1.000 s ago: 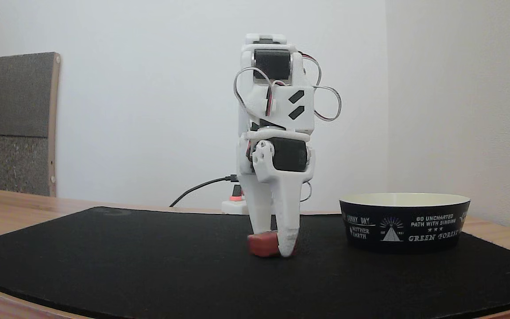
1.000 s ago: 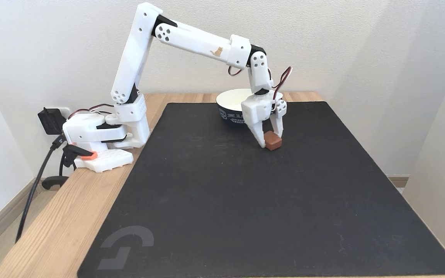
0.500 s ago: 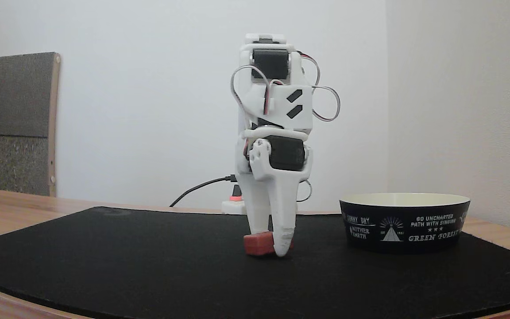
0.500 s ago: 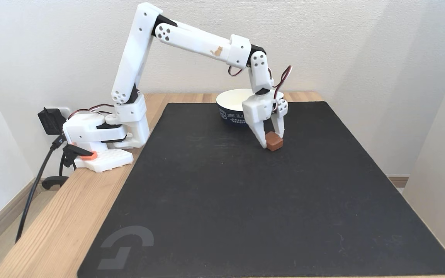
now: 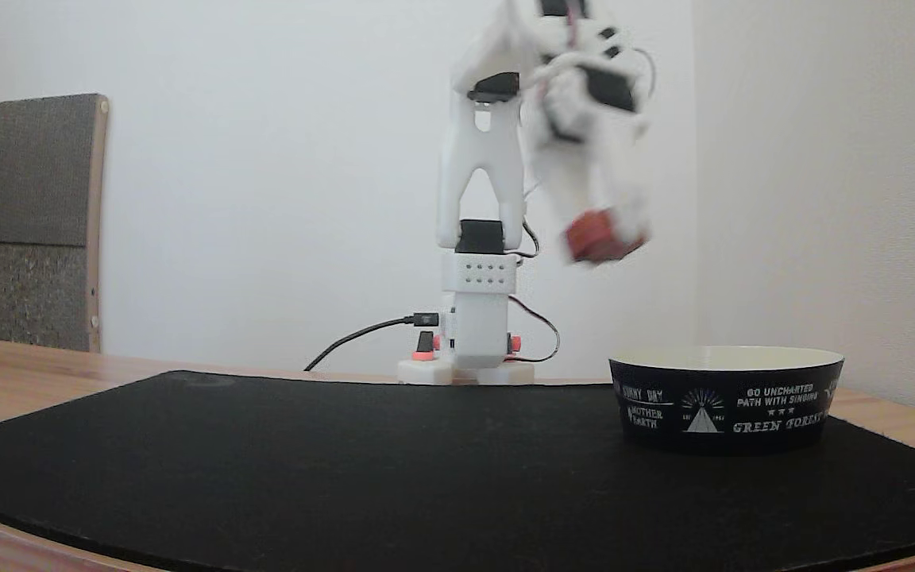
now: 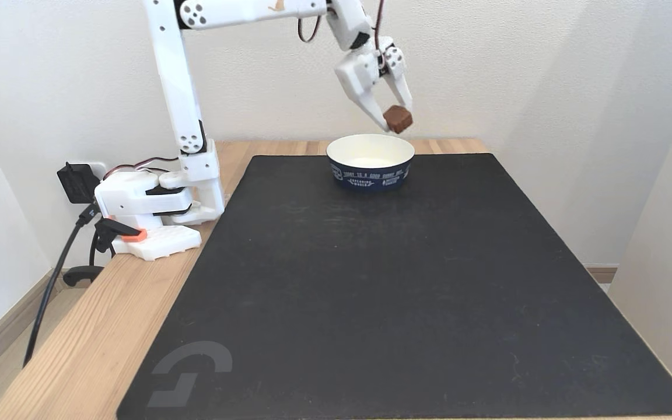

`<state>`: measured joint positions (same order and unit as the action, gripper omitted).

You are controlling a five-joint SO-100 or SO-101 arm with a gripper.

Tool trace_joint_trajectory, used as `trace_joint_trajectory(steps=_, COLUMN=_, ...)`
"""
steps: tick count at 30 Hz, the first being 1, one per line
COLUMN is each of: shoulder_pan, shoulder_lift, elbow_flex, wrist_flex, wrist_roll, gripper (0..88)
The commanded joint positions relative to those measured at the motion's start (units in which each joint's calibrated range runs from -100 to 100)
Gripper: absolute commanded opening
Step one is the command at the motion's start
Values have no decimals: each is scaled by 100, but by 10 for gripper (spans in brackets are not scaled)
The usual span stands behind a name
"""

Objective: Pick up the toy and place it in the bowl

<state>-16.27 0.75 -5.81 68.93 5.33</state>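
Observation:
The brick-red toy [image 5: 596,237] [image 6: 398,119] hangs in the air, pinched between the white fingers of my gripper [image 5: 612,234] [image 6: 397,121], which is shut on it. In a fixed view from the front the gripper is blurred with motion. The bowl [image 5: 723,397] [image 6: 370,160], black outside with white lettering and cream inside, rests on the black mat. From the front, the toy is high above the mat, up and to the left of the bowl. From above, the toy sits just over the bowl's far right rim.
A large black mat [image 6: 394,286] covers most of the wooden table [image 6: 79,326]. The arm's base [image 6: 149,201] with cables stands at the table's left side. Walls close in behind and beside the bowl. A grey board [image 5: 25,222] leans at the far left.
My gripper has lifted the toy off the mat and swung it up and toward the bowl. The bowl has not moved.

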Motion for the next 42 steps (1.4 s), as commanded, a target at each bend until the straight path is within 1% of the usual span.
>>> trace_joint_trajectory(steps=1, shoulder_pan=-602, shoulder_lift=-521, elbow_flex=820, wrist_flex=-543, wrist_roll=-47, gripper=35)
trace_joint_trajectory(steps=3, shoulder_pan=-786, shoulder_lift=-521, elbow_flex=1622, wrist_flex=-1051, wrist_roll=-32, gripper=39)
trace_joint_trajectory(steps=5, shoulder_pan=-945, shoulder_lift=-521, elbow_flex=2172, wrist_flex=-1398, wrist_roll=-11, gripper=71)
trace_joint_trajectory(steps=6, shoulder_pan=-1054, shoulder_lift=-521, elbow_flex=2451, wrist_flex=-1567, wrist_roll=-6, gripper=103)
trace_joint_trajectory(steps=7, shoulder_pan=-1246, shoulder_lift=-538, elbow_flex=2947, wrist_flex=-1906, wrist_roll=-6, gripper=178)
trace_joint_trajectory(steps=9, shoulder_pan=-1355, shoulder_lift=-588, elbow_flex=3298, wrist_flex=-2168, wrist_roll=0, gripper=234)
trace_joint_trajectory(steps=11, shoulder_pan=-1347, shoulder_lift=-604, elbow_flex=3398, wrist_flex=-2278, wrist_roll=5, gripper=254)
trace_joint_trajectory(steps=15, shoulder_pan=-962, shoulder_lift=-613, elbow_flex=2884, wrist_flex=-2101, wrist_roll=10, gripper=259)
trace_joint_trajectory(steps=19, shoulder_pan=-544, shoulder_lift=-1013, elbow_flex=2307, wrist_flex=-1677, wrist_roll=15, gripper=255)
trace_joint_trajectory(steps=21, shoulder_pan=-301, shoulder_lift=-1430, elbow_flex=2334, wrist_flex=-1635, wrist_roll=15, gripper=253)
trace_joint_trajectory(steps=23, shoulder_pan=117, shoulder_lift=-2205, elbow_flex=2668, wrist_flex=-1499, wrist_roll=15, gripper=241)
trace_joint_trajectory(steps=25, shoulder_pan=393, shoulder_lift=-2764, elbow_flex=3118, wrist_flex=-1499, wrist_roll=15, gripper=173)
trace_joint_trajectory(steps=26, shoulder_pan=678, shoulder_lift=-3230, elbow_flex=3668, wrist_flex=-1550, wrist_roll=10, gripper=89)
trace_joint_trajectory(steps=28, shoulder_pan=954, shoulder_lift=-3664, elbow_flex=4317, wrist_flex=-1610, wrist_roll=5, gripper=39)
trace_joint_trajectory(steps=30, shoulder_pan=1213, shoulder_lift=-4047, elbow_flex=5029, wrist_flex=-1813, wrist_roll=-37, gripper=38)
trace_joint_trajectory(steps=31, shoulder_pan=1422, shoulder_lift=-4389, elbow_flex=5795, wrist_flex=-2033, wrist_roll=-42, gripper=38)
trace_joint_trajectory(steps=34, shoulder_pan=1623, shoulder_lift=-4931, elbow_flex=6877, wrist_flex=-2372, wrist_roll=-47, gripper=37)
trace_joint_trajectory(steps=36, shoulder_pan=1615, shoulder_lift=-5473, elbow_flex=7661, wrist_flex=-2431, wrist_roll=-110, gripper=37)
trace_joint_trajectory(steps=39, shoulder_pan=1589, shoulder_lift=-6057, elbow_flex=8156, wrist_flex=-2422, wrist_roll=-392, gripper=37)
trace_joint_trajectory(steps=42, shoulder_pan=1431, shoulder_lift=-7032, elbow_flex=8841, wrist_flex=-2346, wrist_roll=-423, gripper=38)
